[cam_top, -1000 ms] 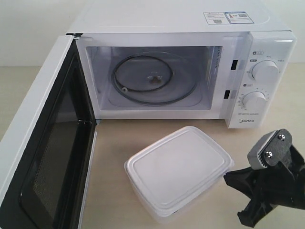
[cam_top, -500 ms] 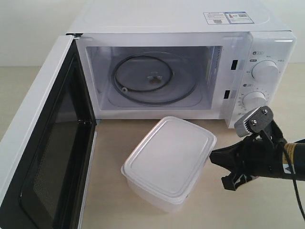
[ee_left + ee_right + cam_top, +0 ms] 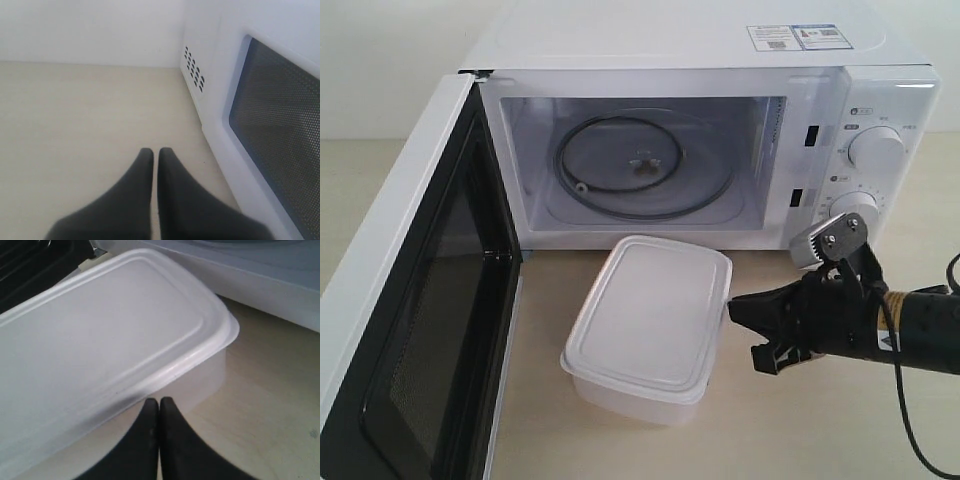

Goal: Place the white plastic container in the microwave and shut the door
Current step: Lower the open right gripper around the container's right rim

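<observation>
Nudged away from the near edge of the table (image 3: 770,430) over the past second, the white plastic container (image 3: 648,325) now lies turned lengthwise toward the open microwave (image 3: 670,40), with the right gripper (image 3: 733,308) close at its right side. That gripper's 2 jaws are pressed together with nothing between them. Their joined tip sits against, or a hair off, the container's long side wall just under the lid rim; the right wrist view cannot settle which.

The container stands directly ahead of the jaws, lid on, its far short end just short of the oven's sill. The door (image 3: 420,300) hangs wide open beyond the container on the jaws' line, while the turntable (image 3: 645,165) lies off to one side of that line.

A further push along the jaws' present heading would likely drive the box toward the door, not into the cavity. The sill looks like a raised step, so sliding alone may jam the box there. The sounder course appears to be backing the tip off, opening the jaws, taking a hold at the rim and lifting the box level over the sill.

At the left gripper (image 3: 155,152) the 2 jaws are also together and empty, above bare table beside the door's outer face.
</observation>
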`<state>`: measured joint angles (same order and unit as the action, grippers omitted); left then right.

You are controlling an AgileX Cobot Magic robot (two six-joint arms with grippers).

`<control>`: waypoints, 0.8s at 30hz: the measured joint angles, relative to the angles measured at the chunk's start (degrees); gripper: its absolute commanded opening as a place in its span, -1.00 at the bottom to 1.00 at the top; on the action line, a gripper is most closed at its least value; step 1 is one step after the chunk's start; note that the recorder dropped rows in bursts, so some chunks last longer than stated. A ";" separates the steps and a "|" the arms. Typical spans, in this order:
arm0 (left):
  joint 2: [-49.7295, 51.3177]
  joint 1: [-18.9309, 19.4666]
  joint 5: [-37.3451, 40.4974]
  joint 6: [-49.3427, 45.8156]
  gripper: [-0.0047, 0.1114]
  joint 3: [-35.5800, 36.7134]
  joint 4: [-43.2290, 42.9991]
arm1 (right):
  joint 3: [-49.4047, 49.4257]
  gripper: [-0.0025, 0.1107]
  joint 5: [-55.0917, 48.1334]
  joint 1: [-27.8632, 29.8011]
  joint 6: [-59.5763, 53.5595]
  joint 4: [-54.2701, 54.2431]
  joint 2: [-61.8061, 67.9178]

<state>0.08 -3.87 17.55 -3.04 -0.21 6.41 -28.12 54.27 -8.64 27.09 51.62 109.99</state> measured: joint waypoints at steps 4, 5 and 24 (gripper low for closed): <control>0.00 0.00 0.00 0.00 -0.84 0.00 0.00 | -0.13 -0.96 -0.89 0.00 2.14 -1.05 0.00; 0.00 0.00 0.00 0.00 -0.84 0.00 0.00 | -0.13 -0.96 -1.06 0.00 3.05 -1.06 0.00; 0.00 0.00 0.00 0.00 -0.84 0.00 0.00 | 13.26 -0.96 -3.27 0.00 23.37 0.59 -23.47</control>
<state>0.08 -3.87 17.55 -3.04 -0.21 6.41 -14.86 50.99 -8.64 50.46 52.21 86.51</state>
